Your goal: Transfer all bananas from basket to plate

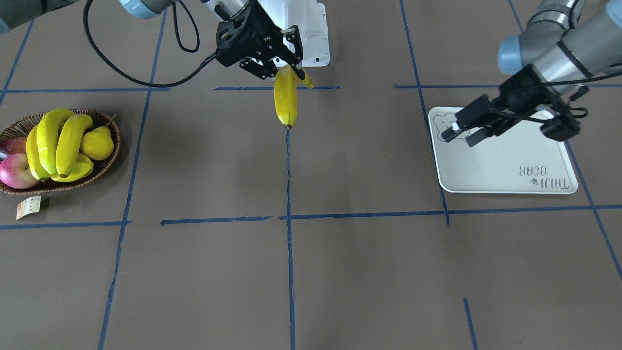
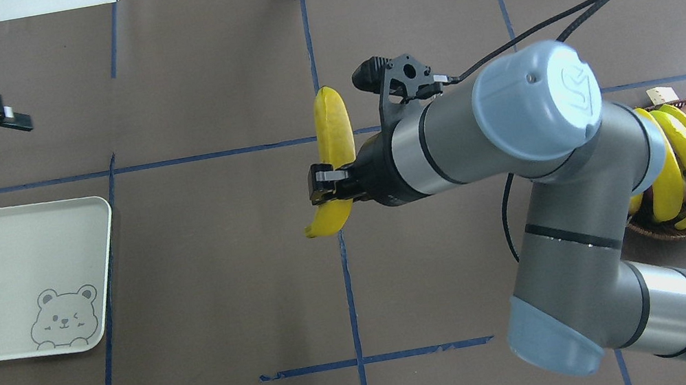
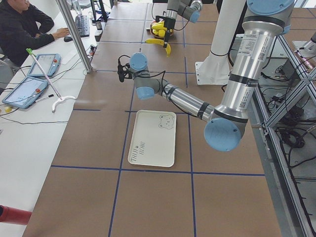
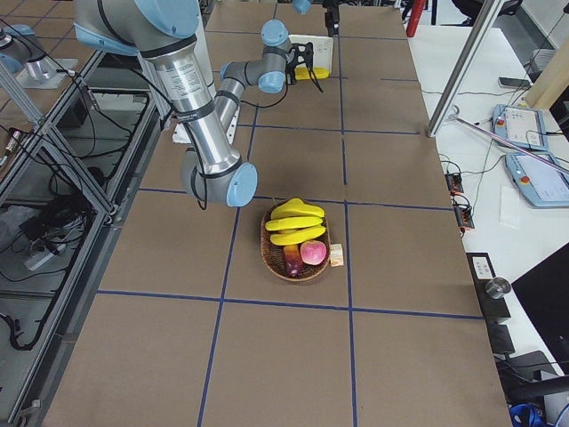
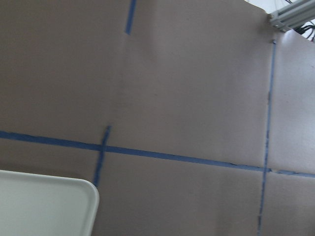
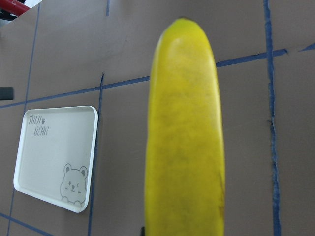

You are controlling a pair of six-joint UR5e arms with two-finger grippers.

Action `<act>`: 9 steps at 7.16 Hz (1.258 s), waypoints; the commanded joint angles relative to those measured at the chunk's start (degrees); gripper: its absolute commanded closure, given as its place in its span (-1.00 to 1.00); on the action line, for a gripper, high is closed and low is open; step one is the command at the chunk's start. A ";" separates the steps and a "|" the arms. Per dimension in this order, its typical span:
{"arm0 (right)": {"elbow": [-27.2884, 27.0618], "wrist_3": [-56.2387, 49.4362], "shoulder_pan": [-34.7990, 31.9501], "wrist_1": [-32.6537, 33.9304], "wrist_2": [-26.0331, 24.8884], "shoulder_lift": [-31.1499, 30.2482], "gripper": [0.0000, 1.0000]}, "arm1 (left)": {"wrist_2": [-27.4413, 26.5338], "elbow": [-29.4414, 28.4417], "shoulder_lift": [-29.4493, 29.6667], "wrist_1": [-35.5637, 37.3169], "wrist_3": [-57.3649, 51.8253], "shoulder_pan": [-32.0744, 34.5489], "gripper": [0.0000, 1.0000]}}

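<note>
We see the right gripper (image 2: 332, 191) clamped on 1 banana (image 2: 332, 126), holding it in the air above the middle of the worktop (image 1: 369, 272), well apart from both the basket (image 1: 18, 125) and the plate (image 1: 505, 167). In the front view the banana hangs from the gripper with its dark tip pointing down. 3 more bananas (image 1: 58, 141) lie in the basket, beside a pear (image 1: 98, 143) and red apples (image 1: 17, 171). The left gripper (image 1: 459, 134), fingers apart and holding nothing, hovers near the plate's bear-print corner.
</note>
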State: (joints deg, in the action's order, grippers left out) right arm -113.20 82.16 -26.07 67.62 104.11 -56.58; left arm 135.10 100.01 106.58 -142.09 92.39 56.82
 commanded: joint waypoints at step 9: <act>0.17 0.11 2.08 -1.08 -0.84 1.12 1.00 | -13.99 0.80 14.62 -3.98 19.85 -21.04 -0.72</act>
State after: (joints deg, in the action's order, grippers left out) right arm -113.03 82.29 -24.08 66.59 103.27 -55.48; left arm 121.87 100.78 120.97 -146.05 112.23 36.95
